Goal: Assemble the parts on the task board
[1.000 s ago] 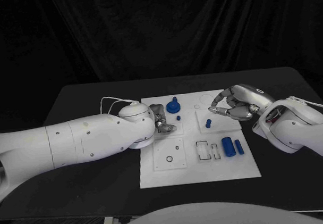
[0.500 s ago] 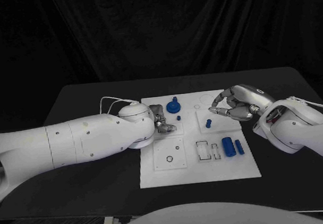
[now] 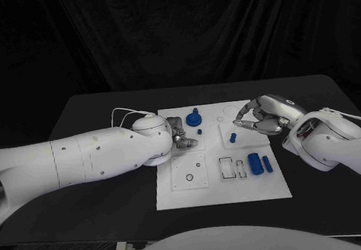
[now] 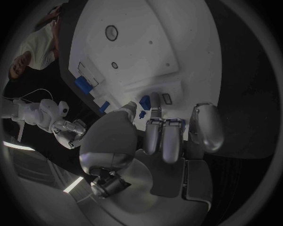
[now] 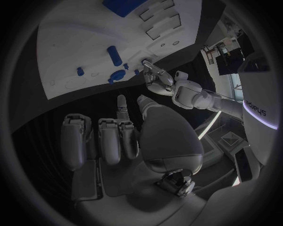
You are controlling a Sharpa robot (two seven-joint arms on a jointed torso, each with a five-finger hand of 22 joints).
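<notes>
The white task board lies mid-table. At its far edge a blue knob-shaped part stands, with a small blue peg just in front of it. My left hand hovers at the board's left edge with its fingers curled beside that peg; contact is unclear. Another short blue peg stands further right. My right hand hangs above the board's far right part with fingers curled in and nothing in them. A thick blue cylinder and a thin blue bar lie near the right edge.
Empty rectangular slots and a round hole mark the board's near half. Black table surrounds the board on all sides. A white cable loops over my left wrist.
</notes>
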